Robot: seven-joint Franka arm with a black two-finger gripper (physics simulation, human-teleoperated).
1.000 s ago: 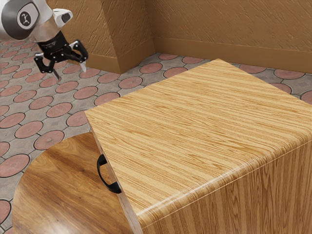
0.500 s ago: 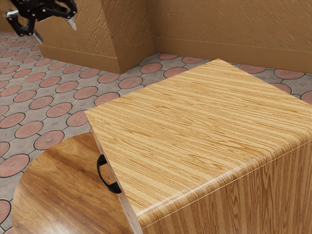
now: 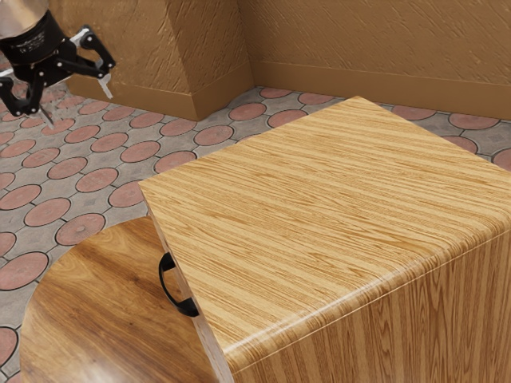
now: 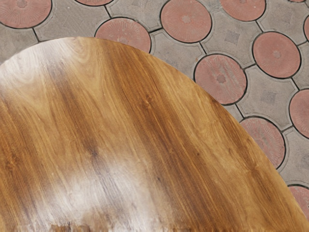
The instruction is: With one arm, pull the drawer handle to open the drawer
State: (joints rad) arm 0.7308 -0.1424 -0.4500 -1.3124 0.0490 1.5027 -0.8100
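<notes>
The jaws stand spread wide with nothing between them. Their two black fingers (image 3: pixel 96 59) splay apart below the arm's black hand (image 3: pixel 32 41), at the upper corner of the exterior view's left. They hang in the air above the paved floor (image 3: pixel 88 152), in front of the ochre wall (image 3: pixel 136 40) and its baseboard, and touch nothing.

The drawer handle (image 3: pixel 175 289), a black curved bar, is well apart from the jaws, lower down and toward the exterior view's right. It sits on the front face of the wooden cabinet (image 3: pixel 343 215), just beneath the front edge of the cabinet's broad striped top. That front face is seen at so steep an angle that I cannot tell how far the drawer stands out.

Just beside the handle, on the exterior view's left and lower than the cabinet's top, lies a round table (image 3: pixel 96 319) of dark glossy wood. In the wrist view its curved rim (image 4: pixel 193 92) sweeps across beneath the hand, with pale glare on the wood. Beyond the rim the floor shows grey paving set with round reddish stones (image 4: pixel 219 77).
</notes>
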